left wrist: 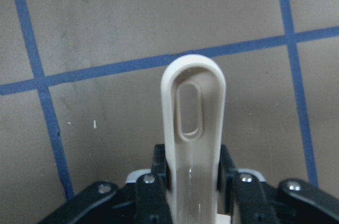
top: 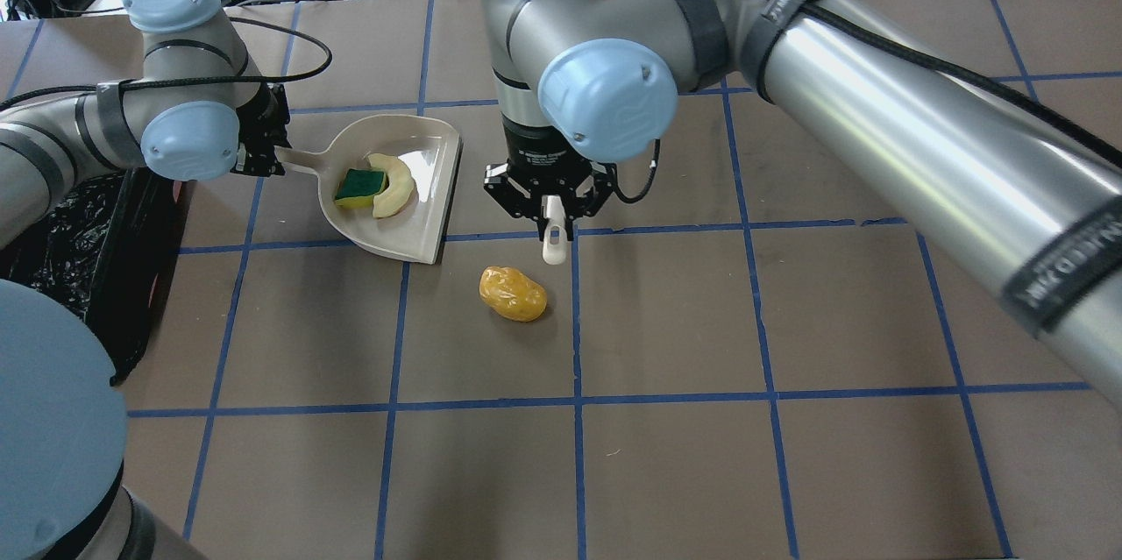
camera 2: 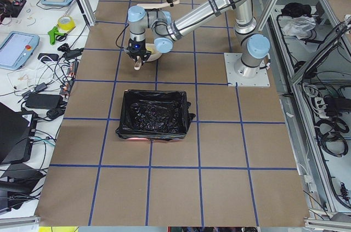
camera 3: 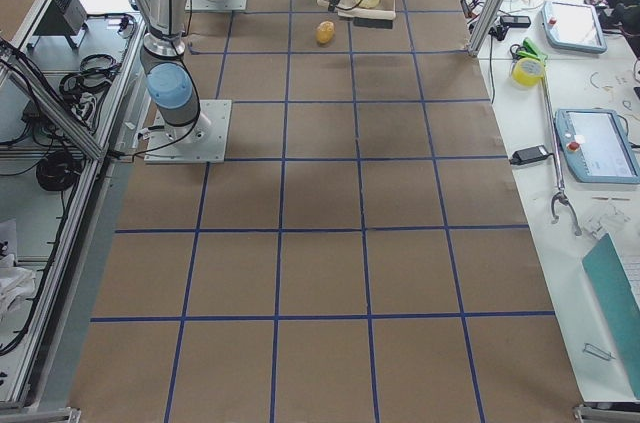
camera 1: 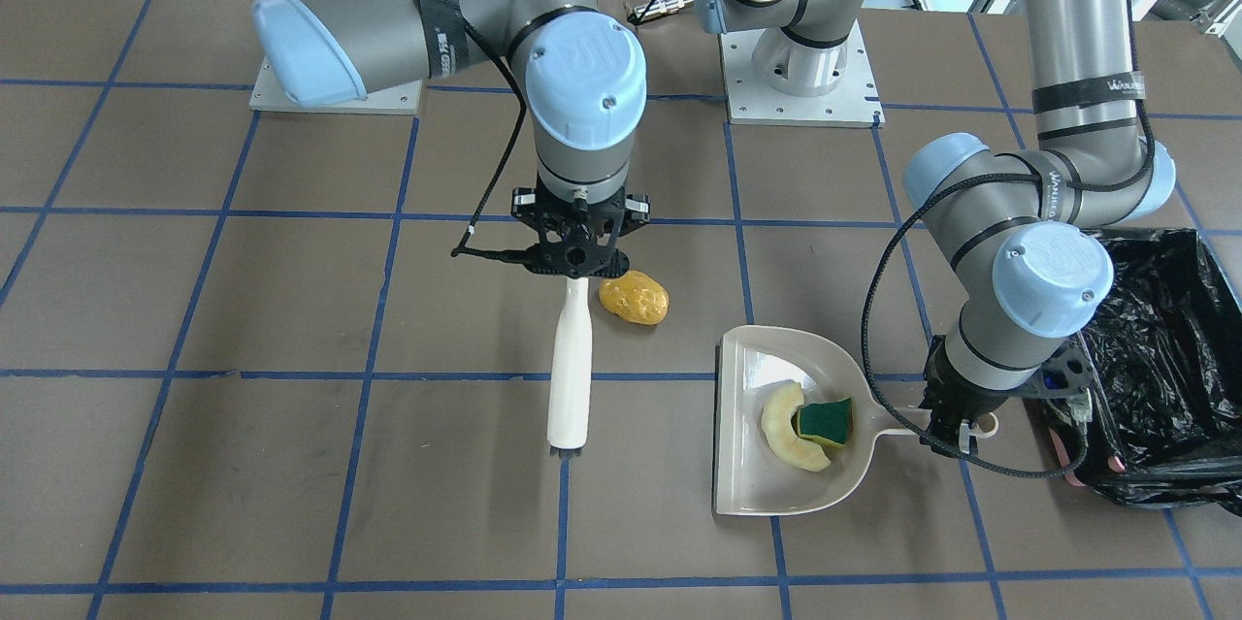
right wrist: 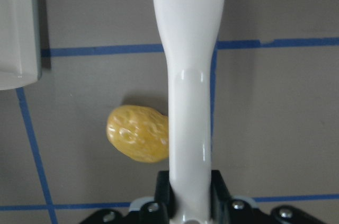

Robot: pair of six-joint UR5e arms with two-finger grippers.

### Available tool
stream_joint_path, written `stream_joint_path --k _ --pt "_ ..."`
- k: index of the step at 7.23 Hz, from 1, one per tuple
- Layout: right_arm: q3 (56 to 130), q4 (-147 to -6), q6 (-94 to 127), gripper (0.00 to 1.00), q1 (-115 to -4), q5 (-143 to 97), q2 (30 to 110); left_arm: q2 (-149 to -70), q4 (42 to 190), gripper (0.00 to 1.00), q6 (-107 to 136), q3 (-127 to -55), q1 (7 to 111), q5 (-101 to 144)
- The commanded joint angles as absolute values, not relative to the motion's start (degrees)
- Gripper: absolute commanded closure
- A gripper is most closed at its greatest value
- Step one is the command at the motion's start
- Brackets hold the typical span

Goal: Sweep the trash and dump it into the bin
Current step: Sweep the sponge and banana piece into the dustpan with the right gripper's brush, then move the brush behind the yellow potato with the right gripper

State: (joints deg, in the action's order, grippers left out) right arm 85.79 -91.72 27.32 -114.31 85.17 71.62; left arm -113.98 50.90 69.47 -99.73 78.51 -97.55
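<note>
Overhead exterior: my right gripper [top: 552,214] clamped on white brush [top: 554,249]; my left gripper [top: 267,159] clamped on dustpan [top: 429,183] handle; sponge [top: 359,185], crescent [top: 399,187] inside; lump [top: 513,294] beside brush.

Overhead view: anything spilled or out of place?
Only the orange-brown lump lies loose on the table, outside the dustpan, beside the brush. The crescent slice and sponge piece sit inside it.
</note>
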Motion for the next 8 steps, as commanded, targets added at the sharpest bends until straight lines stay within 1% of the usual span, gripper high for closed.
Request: stream_joint_path --k 1,2,3,5,8 --pt "103.11 -98.31 32.66 0.96 -114.17 85.17 83.01 -109.88 48.19 1.00 69.96 -106.67 78.22 -97.91" --pt "109.62 -101.74 37.39 0.97 -114.87 84.64 86.10 -108.12 46.77 1.00 70.05 -109.48 78.22 -99.39" --pt "113.52 -103.43 42.31 1.00 -115.57 83.68 87.26 -106.19 45.54 1.00 70.05 -111.95 78.40 -100.36" --pt "114.08 -106.77 48.49 1.00 -122.23 82.71 84.40 -103.90 44.74 1.00 72.22 -115.73 78.66 -100.37" --pt "113.65 -108.80 50.45 1.00 -123.13 78.32 80.87 -102.66 44.47 1.00 74.71 -118.56 79.19 -100.20"
